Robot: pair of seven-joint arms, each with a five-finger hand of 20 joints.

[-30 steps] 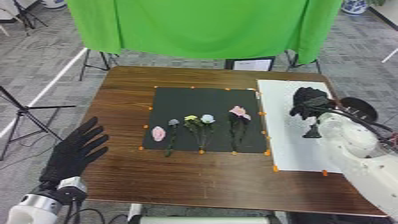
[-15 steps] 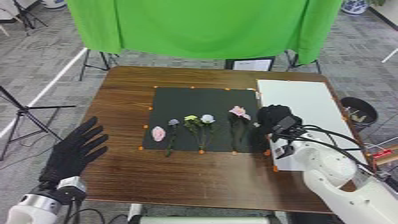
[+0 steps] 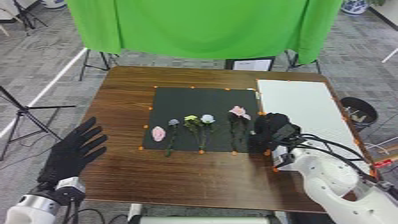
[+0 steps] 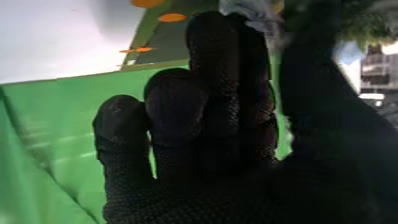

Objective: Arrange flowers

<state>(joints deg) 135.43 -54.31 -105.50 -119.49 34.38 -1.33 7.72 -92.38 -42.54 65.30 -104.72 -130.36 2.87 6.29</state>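
Note:
In the head view, my right hand (image 3: 274,131) is low over the black mat's right edge, beside the pink flowers (image 3: 238,112). On the black mat (image 3: 178,104) lie a pink bloom (image 3: 158,133), a purple flower (image 3: 174,123), a yellow flower (image 3: 190,118) and a white flower (image 3: 207,119). The right wrist view has my right hand (image 4: 200,145) with its thumb and nearest fingers round a pale bluish flower (image 4: 253,11); green leaves (image 4: 366,24) stick out past the thumb. My left hand (image 3: 71,152) is open with straight fingers, over the table's left edge.
A white sheet (image 3: 302,105) lies along the table's right side. Orange markers line the mat and sheet. The brown table (image 3: 178,177) has a green cloth (image 3: 204,27) hanging beyond its far edge. A dark round bin (image 3: 360,111) stands right of the table.
My right hand has moved left from the white sheet to the black mat's right edge, lower in the view, and shifted only slightly in the last half second. The left hand has kept still.

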